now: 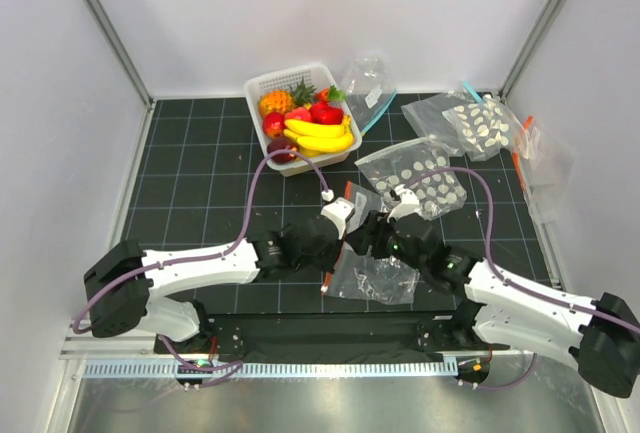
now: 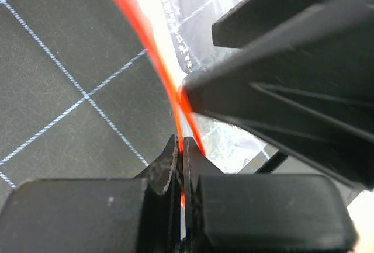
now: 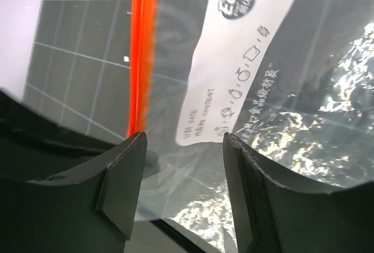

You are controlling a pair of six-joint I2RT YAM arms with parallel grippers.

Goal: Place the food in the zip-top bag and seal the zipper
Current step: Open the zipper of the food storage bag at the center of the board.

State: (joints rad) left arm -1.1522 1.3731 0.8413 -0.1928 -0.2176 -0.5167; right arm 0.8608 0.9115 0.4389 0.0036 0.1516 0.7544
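The food lies in a white basket at the back: a yellow banana bunch, a dark maroon fruit and red fruits. The clear zip-top bag is near the front, its zipper edge held up, with both grippers meeting at its left end. My left gripper is shut on the orange-red zipper, whose strip runs down between its jaws. Just right of it, my right gripper stands open above the bag. It sits beside the zipper and below the white label, gripping nothing.
Two clear bags dotted with white discs lie at the right rear. A clear bag with a blue strip stands right of the basket. Another clear bag leans at the right wall. White walls enclose the dark gridded mat.
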